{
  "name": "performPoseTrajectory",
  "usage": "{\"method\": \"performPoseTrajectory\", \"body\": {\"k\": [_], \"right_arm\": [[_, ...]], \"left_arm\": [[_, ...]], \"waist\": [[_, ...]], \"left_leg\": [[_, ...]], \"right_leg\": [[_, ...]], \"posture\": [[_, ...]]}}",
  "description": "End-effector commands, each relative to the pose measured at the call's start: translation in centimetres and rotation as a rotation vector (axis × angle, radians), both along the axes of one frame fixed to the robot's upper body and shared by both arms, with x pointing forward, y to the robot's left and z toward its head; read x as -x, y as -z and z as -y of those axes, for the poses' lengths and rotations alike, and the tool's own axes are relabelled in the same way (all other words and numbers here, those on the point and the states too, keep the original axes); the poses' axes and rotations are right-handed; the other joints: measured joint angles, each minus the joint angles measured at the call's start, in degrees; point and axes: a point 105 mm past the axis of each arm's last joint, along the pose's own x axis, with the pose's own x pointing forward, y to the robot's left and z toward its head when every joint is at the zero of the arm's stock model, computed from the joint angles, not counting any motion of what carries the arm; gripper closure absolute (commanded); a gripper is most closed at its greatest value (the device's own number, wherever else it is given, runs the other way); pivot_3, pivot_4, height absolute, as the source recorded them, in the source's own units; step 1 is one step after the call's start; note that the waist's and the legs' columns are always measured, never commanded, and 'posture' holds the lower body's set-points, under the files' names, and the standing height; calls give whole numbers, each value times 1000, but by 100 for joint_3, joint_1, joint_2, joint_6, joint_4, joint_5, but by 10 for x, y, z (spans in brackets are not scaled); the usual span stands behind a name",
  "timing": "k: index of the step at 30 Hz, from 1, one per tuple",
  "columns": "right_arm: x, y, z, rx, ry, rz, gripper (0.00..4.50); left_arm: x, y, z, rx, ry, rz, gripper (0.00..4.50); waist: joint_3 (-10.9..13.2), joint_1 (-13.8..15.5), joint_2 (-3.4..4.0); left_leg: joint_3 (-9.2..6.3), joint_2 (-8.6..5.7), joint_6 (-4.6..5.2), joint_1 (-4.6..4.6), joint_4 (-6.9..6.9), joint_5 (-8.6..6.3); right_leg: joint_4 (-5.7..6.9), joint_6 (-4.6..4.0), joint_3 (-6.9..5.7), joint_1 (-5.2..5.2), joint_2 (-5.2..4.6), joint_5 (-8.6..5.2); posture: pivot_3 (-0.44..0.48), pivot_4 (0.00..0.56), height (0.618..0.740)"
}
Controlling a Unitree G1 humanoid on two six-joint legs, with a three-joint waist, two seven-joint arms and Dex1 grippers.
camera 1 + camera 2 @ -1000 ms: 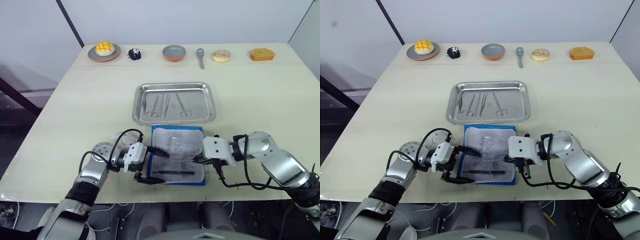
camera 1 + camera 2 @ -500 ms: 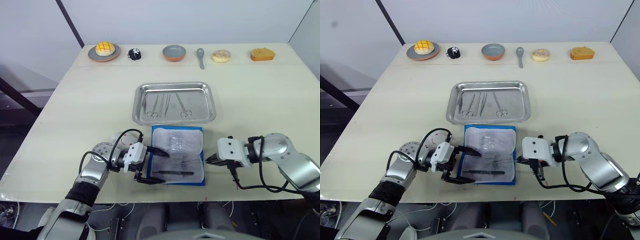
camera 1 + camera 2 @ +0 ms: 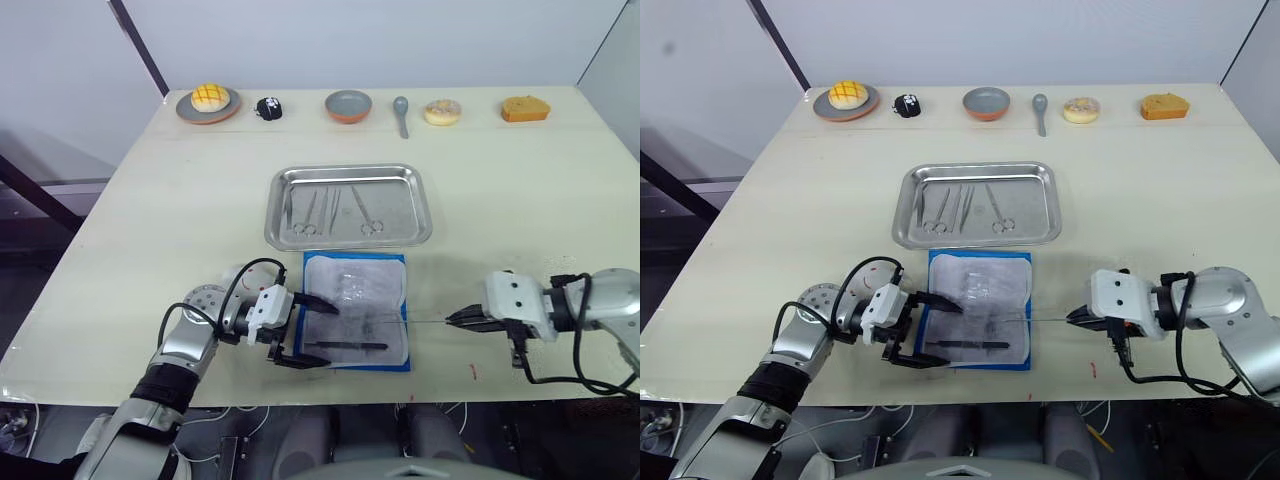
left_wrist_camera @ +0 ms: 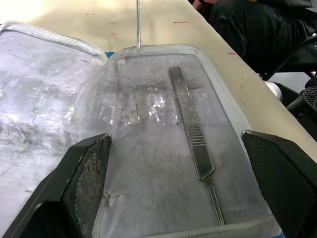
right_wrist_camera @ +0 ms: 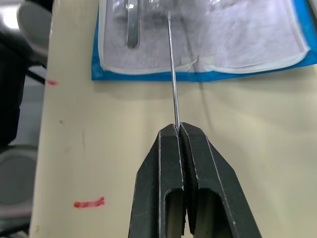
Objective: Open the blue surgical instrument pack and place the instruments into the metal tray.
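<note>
Blue surgical instrument pack (image 3: 356, 311) open flat, pale lining up, one scalpel handle (image 4: 193, 134) inside. Metal tray (image 3: 348, 206): five instruments (image 3: 334, 209). Right hand (image 5: 179, 130) clamped on one thin probe (image 5: 173, 79); left hand (image 3: 304, 332) spread wide, empty.

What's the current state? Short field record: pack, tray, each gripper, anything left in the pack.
pack: blue surgical instrument pack lies open, pale lining up, just in front of the tray
tray: metal tray holds several instruments
left gripper: open, fingers over the pack's near left part
right gripper: shut on a thin probe, tip over the pack's right edge
left in pack: scalpel handle
</note>
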Motion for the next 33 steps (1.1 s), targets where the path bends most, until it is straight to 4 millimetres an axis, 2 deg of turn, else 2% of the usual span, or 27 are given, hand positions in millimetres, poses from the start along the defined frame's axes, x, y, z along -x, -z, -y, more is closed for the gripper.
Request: {"method": "performPoseTrajectory", "body": {"k": [1,6,9,11,17,22,26,33], "right_arm": [[2,-25,7,-78,49,54,4466],[-2,-39,18,-180,168,80,4466],[-14,-50,29,-267,309,116,4466],[-22,-55,28,-326,382,115,4466],[-45,-61,4,-433,512,102,4466],[-78,-56,-10,-444,612,124,4466],[-105,-49,-28,-445,668,114,4466],[-139,-30,-46,-422,773,86,4466]], "left_arm": [[11,26,-8,-79,-8,-107,0],[11,25,-8,-77,-10,-106,0],[11,26,-8,-75,-12,-108,0],[12,26,-8,-76,-11,-109,0],[11,26,-7,-74,-12,-108,0],[11,26,-6,-72,-11,-106,0],[10,25,-6,-72,-17,-100,0],[10,25,-8,-75,-28,-100,0]], "waist": [[0,1,0],[0,0,0],[0,1,0],[-1,-5,1],[-3,-11,5],[-3,-19,6],[-3,-13,9],[-3,-27,11]], "left_leg": [[0,0,0,0,0,0],[0,1,0,4,0,0],[0,2,0,4,0,0],[1,1,0,4,0,0],[0,4,0,5,-1,0],[1,2,0,4,-1,0],[0,-2,0,0,-1,0],[2,-4,0,-1,-1,0]], "right_leg": [[0,0,0,0,0,0],[1,0,1,4,1,0],[1,0,1,5,1,0],[1,0,2,5,0,0],[1,-1,2,5,1,0],[2,-1,3,2,0,0],[2,-1,1,-1,0,0],[8,-1,3,-7,1,1]], "posture": [[0,150,732],[0,150,732],[0,150,732],[0,150,732],[0,150,732],[0,150,732],[0,150,732],[0,150,732]]}}
